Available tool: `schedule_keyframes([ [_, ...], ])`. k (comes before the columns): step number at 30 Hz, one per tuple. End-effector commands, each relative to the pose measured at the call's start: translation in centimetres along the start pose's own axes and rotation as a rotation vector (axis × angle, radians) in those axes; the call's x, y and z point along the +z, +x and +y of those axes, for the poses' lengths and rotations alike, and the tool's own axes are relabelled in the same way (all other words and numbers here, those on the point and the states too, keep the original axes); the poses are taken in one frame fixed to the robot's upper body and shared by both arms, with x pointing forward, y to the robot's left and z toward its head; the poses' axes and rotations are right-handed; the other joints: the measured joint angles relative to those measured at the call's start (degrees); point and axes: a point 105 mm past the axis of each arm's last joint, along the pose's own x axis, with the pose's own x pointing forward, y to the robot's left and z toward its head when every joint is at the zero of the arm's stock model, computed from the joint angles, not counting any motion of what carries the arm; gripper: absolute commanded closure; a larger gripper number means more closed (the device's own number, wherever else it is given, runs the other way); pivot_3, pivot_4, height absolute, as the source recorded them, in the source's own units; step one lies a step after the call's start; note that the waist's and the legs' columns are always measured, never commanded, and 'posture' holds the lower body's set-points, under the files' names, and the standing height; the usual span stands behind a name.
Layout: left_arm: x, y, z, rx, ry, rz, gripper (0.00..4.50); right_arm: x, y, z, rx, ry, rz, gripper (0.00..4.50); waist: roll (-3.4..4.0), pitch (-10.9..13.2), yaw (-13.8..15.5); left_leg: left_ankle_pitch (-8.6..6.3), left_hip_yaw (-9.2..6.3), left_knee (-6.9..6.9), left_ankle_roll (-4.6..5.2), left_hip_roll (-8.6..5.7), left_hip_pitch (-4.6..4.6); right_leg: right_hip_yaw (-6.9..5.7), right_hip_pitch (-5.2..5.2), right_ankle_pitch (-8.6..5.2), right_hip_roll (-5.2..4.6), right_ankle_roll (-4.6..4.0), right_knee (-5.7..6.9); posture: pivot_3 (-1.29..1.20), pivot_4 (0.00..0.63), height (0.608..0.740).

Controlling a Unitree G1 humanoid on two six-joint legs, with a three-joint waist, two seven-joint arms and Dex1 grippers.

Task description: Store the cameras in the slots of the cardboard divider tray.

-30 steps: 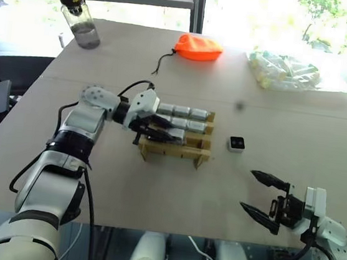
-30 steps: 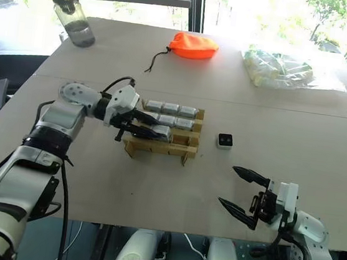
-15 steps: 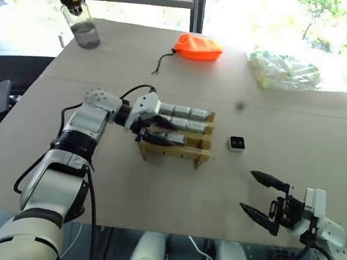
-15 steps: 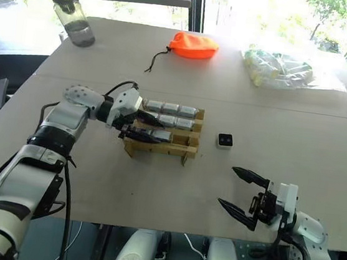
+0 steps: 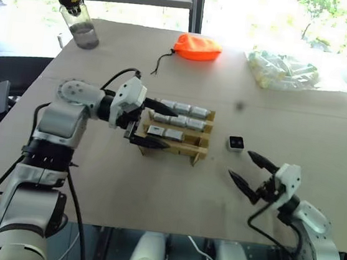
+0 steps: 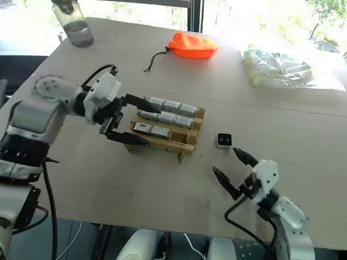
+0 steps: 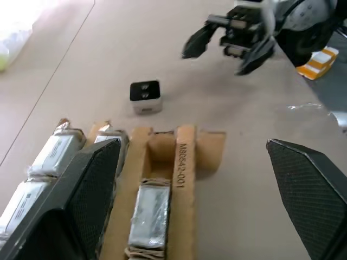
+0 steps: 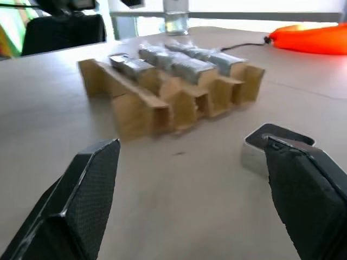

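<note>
Both jaws spread; right gripper nears the loose camera at center-right — a skewed approach could knock it away.

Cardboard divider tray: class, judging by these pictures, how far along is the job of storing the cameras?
Done: the cardboard divider tray holds wrapped cameras in its far rows. In hand: nothing; the left gripper is open over the tray, and the right gripper is open near the loose camera. Left: that camera on the table, and the empty slot in the nearest row.
</note>
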Motion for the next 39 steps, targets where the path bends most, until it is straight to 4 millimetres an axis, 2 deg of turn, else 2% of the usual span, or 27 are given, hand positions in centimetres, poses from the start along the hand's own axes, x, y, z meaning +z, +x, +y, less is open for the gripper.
schedule_keyframes([
  [1, 1.6, -1.0, -0.4, 0.065, 0.028, -0.004, 0.05, 0.8, 1.3, -0.6, -0.122, -0.014, 0.017, 0.31, 0.0, 0.0, 0.26, 0.0, -0.01, 0.0, 0.0, -0.01, -0.02, 0.0, -0.01, 0.0, 0.0, 0.0, 0.0, 0.0, 0.15, 0.726],
  [5, 1.7, -2.2, -0.8, 0.16, 0.003, 0.016, 0.05, 0.0, 2.6, -1.1, -0.225, 0.018, 0.079, 0.31, 0.0, 0.0, 0.25, 0.0, -0.05, 0.01, 0.0, -0.06, -0.08, -0.04, -0.01, 0.0, -0.04, 0.0, -0.05, 0.0, 0.15, 0.726],
  [13, 1.7, -3.8, -2.4, 0.29, -0.069, 0.029, 0.05, -1.8, 3.9, -1.6, -0.37, 0.028, 0.214, 0.31, 0.01, 0.01, -0.12, 0.0, -0.02, -0.06, -0.01, -0.03, -0.09, -0.02, -0.08, 0.0, -0.02, 0.0, -0.07, 0.0, 0.15, 0.726],
  [18, 1.6, -4.2, -2.9, 0.328, -0.091, 0.031, 0.05, -2.3, 4.7, -1.2, -0.379, 0.084, 0.227, 0.31, 0.0, 0.0, -0.04, 0.0, -0.04, -0.06, -0.01, -0.04, -0.08, -0.04, -0.07, 0.0, -0.02, 0.0, -0.07, 0.0, 0.15, 0.726],
  [26, 1.0, -4.8, -3.1, 0.343, -0.097, 0.071, 0.05, -2.1, 5.2, -1.9, -0.453, 0.112, 0.212, 0.31, 0.0, 0.0, -0.67, 0.0, -0.02, -0.08, -0.02, -0.04, -0.07, -0.03, -0.08, 0.0, -0.01, 0.0, -0.08, 0.0, 0.15, 0.726],
  [30, 1.2, -4.7, -3.3, 0.309, -0.078, 0.059, 0.0, -2.0, 5.2, -2.2, -0.47, 0.097, 0.204, 1.44, 0.0, 0.0, -0.96, 0.0, -0.02, -0.08, -0.02, -0.04, -0.08, -0.04, -0.08, 0.0, -0.02, 0.0, -0.1, 0.0, 0.15, 0.726],
  [32, 1.4, -4.6, -3.4, 0.296, -0.073, 0.043, 0.0, -2.0, 5.1, -2.2, -0.47, 0.088, 0.202, 2.47, 0.0, 0.0, -1.17, 0.0, -0.01, -0.1, -0.02, -0.04, -0.07, -0.04, -0.08, 0.0, -0.02, 0.0, -0.1, 0.0, 0.15, 0.726],
  [33, 1.5, -4.6, -3.4, 0.293, -0.072, 0.039, 0.0, -1.9, 5.1, -2.2, -0.47, 0.087, 0.202, 2.62, 0.0, 0.0, -1.26, 0.0, -0.01, -0.1, -0.02, -0.04, -0.07, -0.03, -0.08, 0.0, -0.02, 0.0, -0.1, 0.0, 0.15, 0.726],
  [39, 1.7, -4.4, -3.2, 0.28, -0.069, 0.01, 0.0, -1.5, 4.9, -2.4, -0.46, 0.051, 0.189, 2.6, 0.01, 0.01, -1.26, 0.0, 0.0, -0.11, -0.02, -0.04, -0.07, -0.03, -0.08, 0.0, -0.02, 0.0, -0.1, 0.0, 0.15, 0.726],
])
